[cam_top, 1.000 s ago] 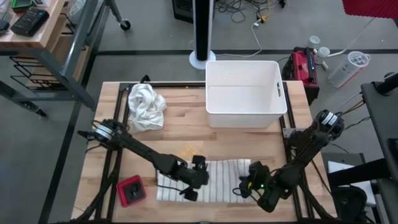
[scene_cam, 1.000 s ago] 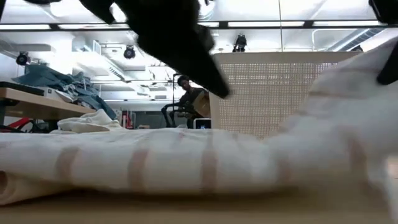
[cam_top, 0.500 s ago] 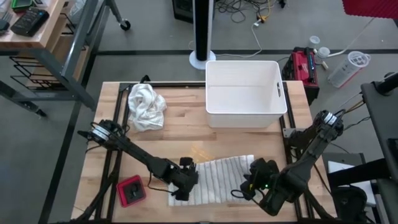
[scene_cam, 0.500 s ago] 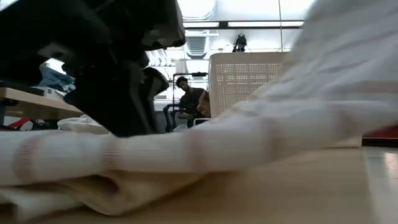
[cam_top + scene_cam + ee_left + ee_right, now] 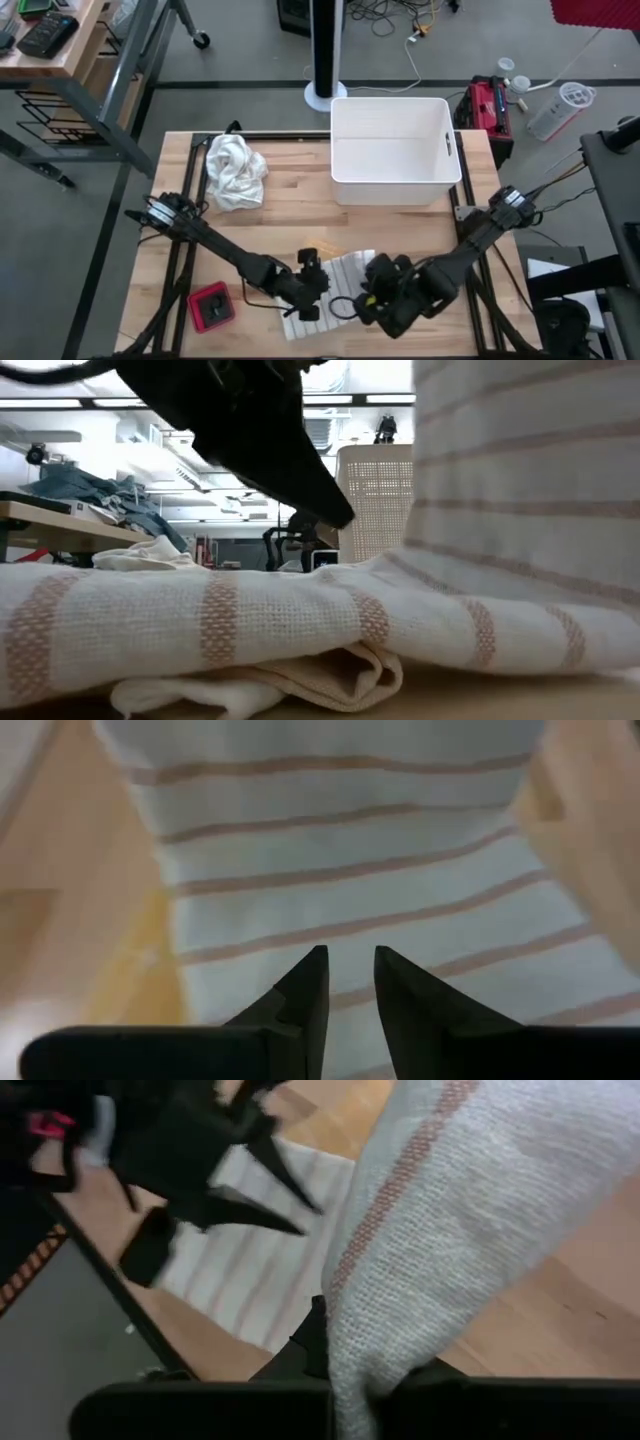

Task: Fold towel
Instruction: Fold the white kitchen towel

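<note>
A white towel with thin brown stripes (image 5: 342, 272) lies on the wooden table near its front edge. Its right end (image 5: 520, 470) is lifted and rises steeply above the flat part (image 5: 200, 610). My right gripper (image 5: 372, 292) is above the towel's middle, shut on that raised end. My left gripper (image 5: 312, 300) hovers at the towel's left part. Its fingers (image 5: 350, 965) stand a narrow gap apart, pointing slantwise down at the striped cloth (image 5: 340, 850). I cannot tell whether they touch it. My right gripper pinches the towel's lifted right end (image 5: 350, 1350) between its two fingers; the cloth itself hides the place of contact. The fingers slant downward. From them the cloth (image 5: 450, 1200) runs down to the part lying on the table. One layer or several, I cannot tell.
A white bin (image 5: 395, 150) stands at the far middle of the table. A crumpled white cloth (image 5: 235, 170) lies at the far left. A small red and black object (image 5: 212, 306) sits at the near left. Bare wood lies between the towel and the bin.
My right gripper has risen and gone toward the table's left with the towel's right end. That end has lifted off the table and come over the towel's middle, so the towel shows shorter from above. Its left part has stayed on the table.
</note>
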Tool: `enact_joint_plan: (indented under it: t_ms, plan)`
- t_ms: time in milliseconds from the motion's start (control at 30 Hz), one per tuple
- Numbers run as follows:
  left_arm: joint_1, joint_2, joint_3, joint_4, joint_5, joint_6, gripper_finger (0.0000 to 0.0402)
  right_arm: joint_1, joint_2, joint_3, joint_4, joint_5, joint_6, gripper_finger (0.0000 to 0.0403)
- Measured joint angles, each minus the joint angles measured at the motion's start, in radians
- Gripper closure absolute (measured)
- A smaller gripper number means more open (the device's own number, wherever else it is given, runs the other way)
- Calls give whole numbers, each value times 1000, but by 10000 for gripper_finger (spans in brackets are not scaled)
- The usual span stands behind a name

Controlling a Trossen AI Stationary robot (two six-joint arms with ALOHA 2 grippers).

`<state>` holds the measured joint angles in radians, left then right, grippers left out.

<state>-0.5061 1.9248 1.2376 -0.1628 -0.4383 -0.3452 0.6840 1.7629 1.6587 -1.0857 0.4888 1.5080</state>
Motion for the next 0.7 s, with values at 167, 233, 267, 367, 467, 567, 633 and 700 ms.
enact_joint_plan:
  t_ms: [167, 233, 267, 367, 467, 567, 633, 700]
  plan:
    - [-46, -113, 40, -168, -127, -4, 326, -34, 90, 107, 15, -4, -88, 399]
    - [-71, -179, 25, -185, -143, -4, 326, -44, 123, 147, 20, -8, -117, 399]
    - [-86, -217, 4, -183, -158, -4, 326, -50, 138, 165, 18, -12, -131, 399]
    - [-133, -345, -80, -190, -222, -26, 326, -67, 189, 219, 18, -20, -165, 399]
    - [-184, -480, -190, -175, -314, -94, 326, -83, 240, 276, 23, -23, -189, 399]
    - [-231, -597, -305, -98, -410, -135, 326, -101, 287, 331, 22, -27, -211, 399]
    - [-260, -669, -375, -27, -448, -137, 326, -121, 320, 364, 24, -44, -222, 399]
    - [-280, -720, -438, 64, -466, -127, 326, -145, 352, 392, 22, -53, -233, 399]
